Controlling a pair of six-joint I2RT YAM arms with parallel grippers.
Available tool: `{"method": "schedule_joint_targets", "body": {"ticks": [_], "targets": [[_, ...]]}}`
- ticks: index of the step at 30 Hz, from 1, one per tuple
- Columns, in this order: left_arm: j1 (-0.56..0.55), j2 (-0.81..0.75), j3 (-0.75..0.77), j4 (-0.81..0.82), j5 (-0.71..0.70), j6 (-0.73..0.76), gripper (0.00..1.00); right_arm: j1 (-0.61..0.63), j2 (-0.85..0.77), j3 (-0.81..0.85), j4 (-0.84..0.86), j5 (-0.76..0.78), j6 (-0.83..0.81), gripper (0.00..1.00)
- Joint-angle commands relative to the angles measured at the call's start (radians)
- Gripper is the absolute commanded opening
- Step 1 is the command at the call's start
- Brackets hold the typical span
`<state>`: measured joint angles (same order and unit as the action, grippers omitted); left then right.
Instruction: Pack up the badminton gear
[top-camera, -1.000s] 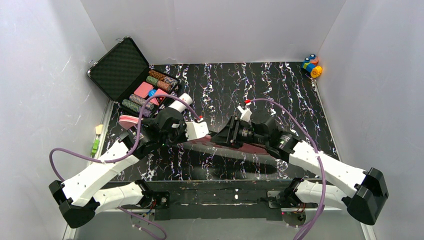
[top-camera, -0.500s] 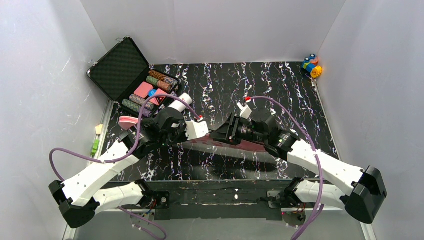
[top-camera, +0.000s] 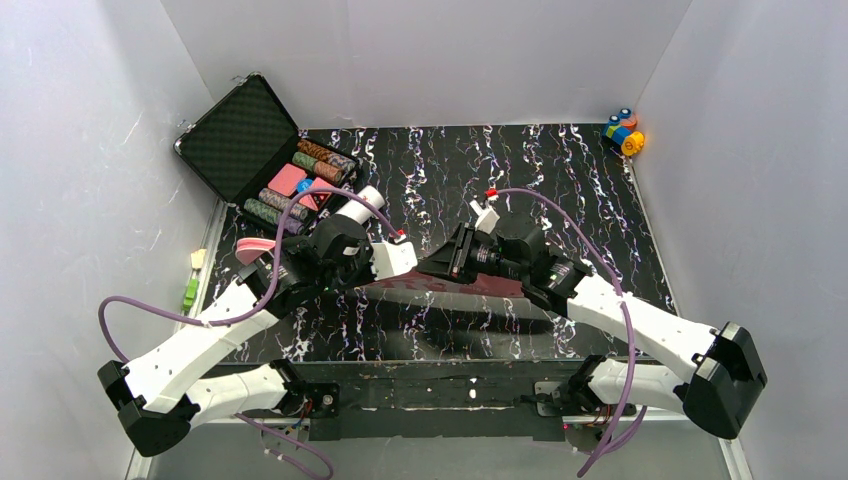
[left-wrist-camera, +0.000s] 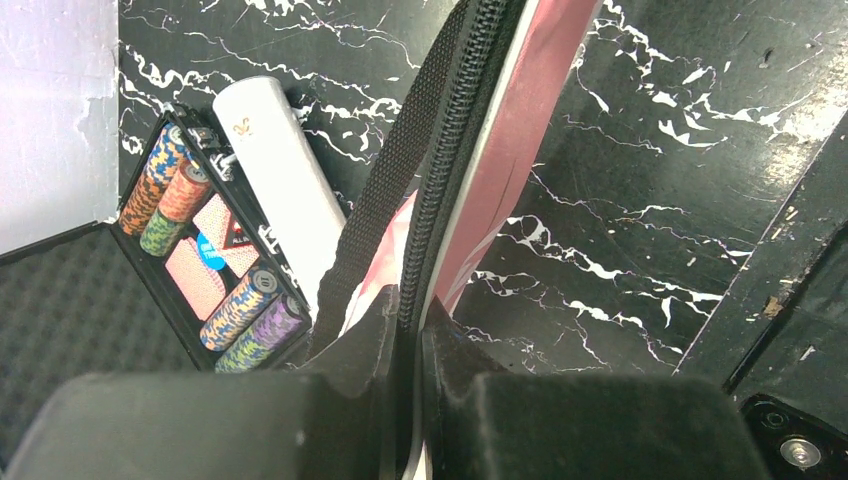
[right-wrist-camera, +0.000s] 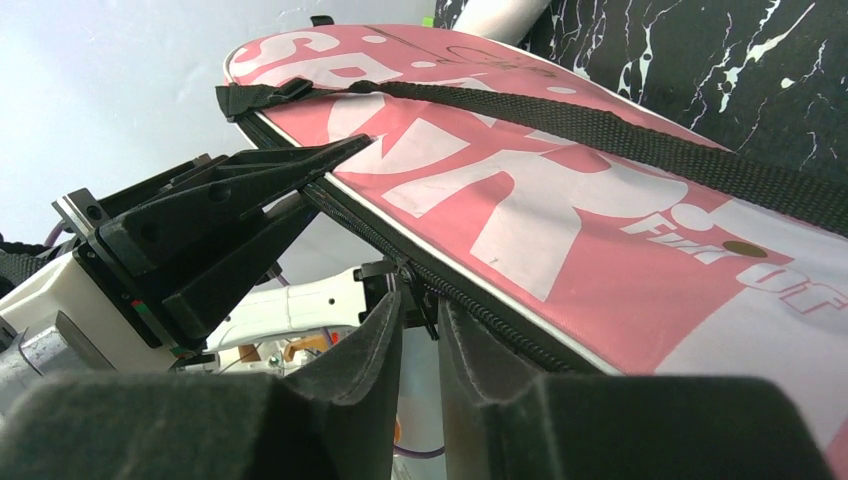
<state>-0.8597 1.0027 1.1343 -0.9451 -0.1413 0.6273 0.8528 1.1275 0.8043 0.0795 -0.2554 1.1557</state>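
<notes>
The pink racket-shaped bag (top-camera: 480, 285) lettered "SPORT" (right-wrist-camera: 560, 200) lies across the table's middle, held up at its left part. My left gripper (left-wrist-camera: 408, 310) (top-camera: 392, 272) is shut on the bag's black zipper edge (left-wrist-camera: 445, 150). From the right, my right gripper (right-wrist-camera: 420, 305) (top-camera: 428, 268) reaches the same edge; its jaws stand narrowly open with the small zipper pull (right-wrist-camera: 412, 285) between the tips. The left gripper's fingers (right-wrist-camera: 290, 170) show just beyond it, clamped on the bag. The white cardboard tube (top-camera: 365, 203) (left-wrist-camera: 280, 170) lies beside the bag, behind the left gripper.
An open black hard case (top-camera: 250, 130) with striped poker chips (left-wrist-camera: 215, 260) stands at the back left, close to the tube. Small coloured toys (top-camera: 625, 130) sit in the back right corner. White walls close in on three sides of the table.
The right gripper has shifted slightly towards the back of the table, and its jaws have narrowed round the zipper pull. The left gripper has kept its hold and place.
</notes>
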Motion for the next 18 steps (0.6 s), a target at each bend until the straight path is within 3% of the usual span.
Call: {"method": "schedule_joint_targets", "body": {"ticks": [1, 10, 18], "targets": [[-0.006, -0.037, 0.048, 0.094, 0.068, -0.019, 0.0, -0.006, -0.006, 0.035, 0.061, 0.044, 0.004, 0.23], [-0.006, -0.037, 0.049, 0.091, 0.068, -0.02, 0.0, -0.007, -0.002, 0.027, 0.06, 0.043, 0.011, 0.02], [-0.006, -0.046, 0.041, 0.089, 0.056, -0.01, 0.0, -0.036, -0.07, 0.029, -0.067, 0.041, -0.051, 0.01]]}}
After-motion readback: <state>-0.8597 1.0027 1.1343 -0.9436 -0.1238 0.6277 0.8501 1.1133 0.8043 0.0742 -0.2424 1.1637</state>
